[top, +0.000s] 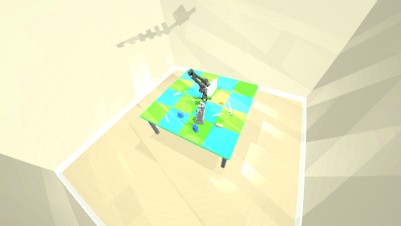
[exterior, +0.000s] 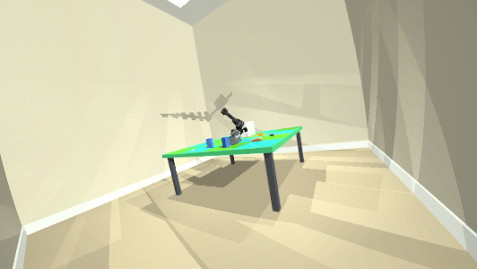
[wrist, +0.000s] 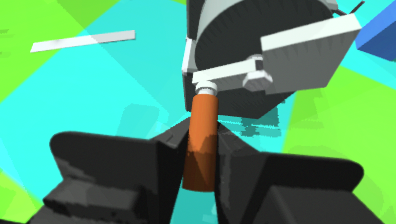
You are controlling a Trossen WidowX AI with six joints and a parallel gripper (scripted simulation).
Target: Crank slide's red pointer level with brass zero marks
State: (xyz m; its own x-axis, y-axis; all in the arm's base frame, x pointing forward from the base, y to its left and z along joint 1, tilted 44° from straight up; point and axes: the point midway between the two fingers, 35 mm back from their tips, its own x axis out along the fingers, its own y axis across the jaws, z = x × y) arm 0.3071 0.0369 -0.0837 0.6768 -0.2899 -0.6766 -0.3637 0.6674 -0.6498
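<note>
we have fingers clamped on the orange handle (wrist: 202,132), joined to the crank (wrist: 227,71) at the machine's (top: 200,114) (exterior: 235,137) (wrist: 260,42) near end; best follow its arc smoothly, pointer unseen.

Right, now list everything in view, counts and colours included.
table: one, green, cyan and yellow checks, mid-room
machine: one, grey, on the table
handle: one, orange, on the machine's crank
blocks: two, blue, near the machine
upright board: one, white, beside the arm
strips: several, white, scattered on the table
small pieces: two, orange and tan-orange, on the table
walls, floor: pale cream and tan, around the table
pointer, zero marks: cannot be made out
arm: one, black, above the table
pincer: one, black, shut on the handle
</note>
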